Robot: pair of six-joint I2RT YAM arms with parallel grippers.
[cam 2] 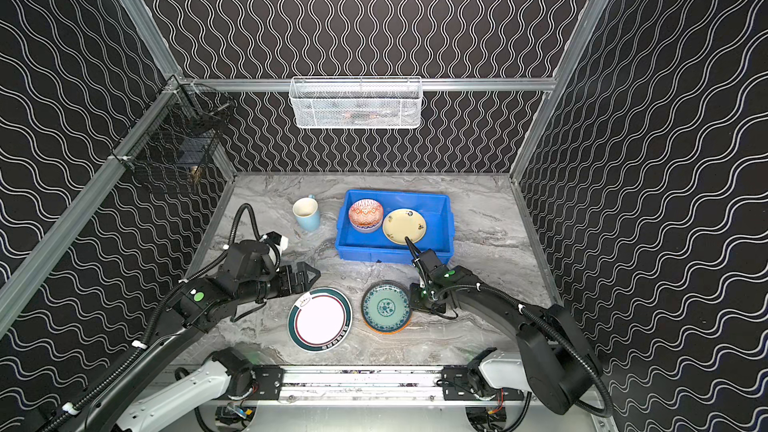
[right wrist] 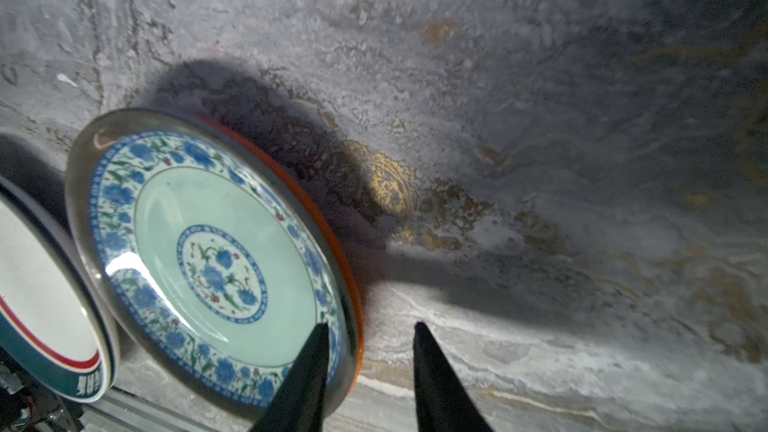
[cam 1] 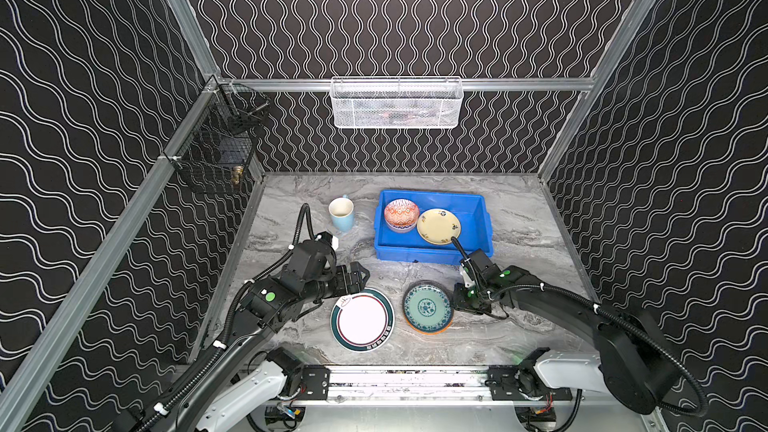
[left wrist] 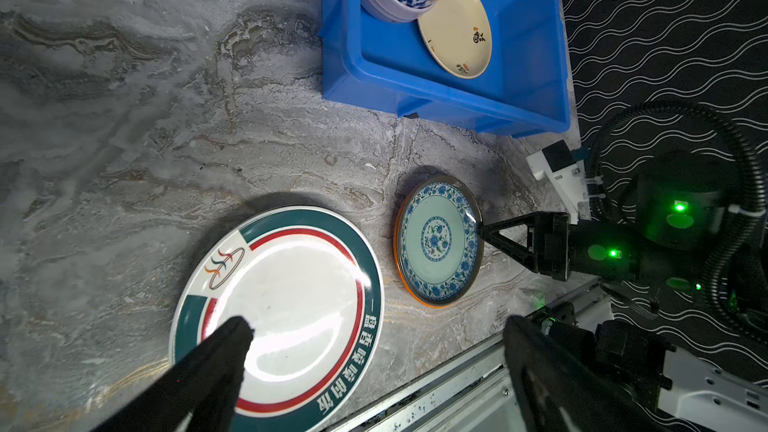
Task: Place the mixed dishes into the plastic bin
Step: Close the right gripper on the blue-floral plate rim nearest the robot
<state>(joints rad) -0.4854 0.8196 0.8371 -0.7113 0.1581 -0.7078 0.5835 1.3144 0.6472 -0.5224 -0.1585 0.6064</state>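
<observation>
Plastic bin (cam 1: 415, 254): set on marble tabletop (cam 1: 519, 218), 12 o'clock of orange plate (cam 1: 428, 307), bowls (cam 1: 401, 211) and yellow plate (cam 1: 438, 225) held inside | mug (cam 1: 342, 214): bin's 9 o'clock | white plate (cam 1: 362, 320): orange plate's 9 o'clock | walls (cam 1: 415, 14): black, wavy-lined | left gripper (left wrist: 376, 324): jaws wide | right gripper (right wrist: 370, 326): jaws narrow, astride orange plate's rim

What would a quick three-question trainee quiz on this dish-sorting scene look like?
1. How many dishes lie in the blue bin?
2. Which dish's rim sits between the fingers of the right gripper? A) white green-rimmed plate B) orange-backed floral plate C) yellow plate
3. True or false: the pale blue mug stands outside the bin.
Key: 1 at least three; 2 B; 3 true.
</observation>
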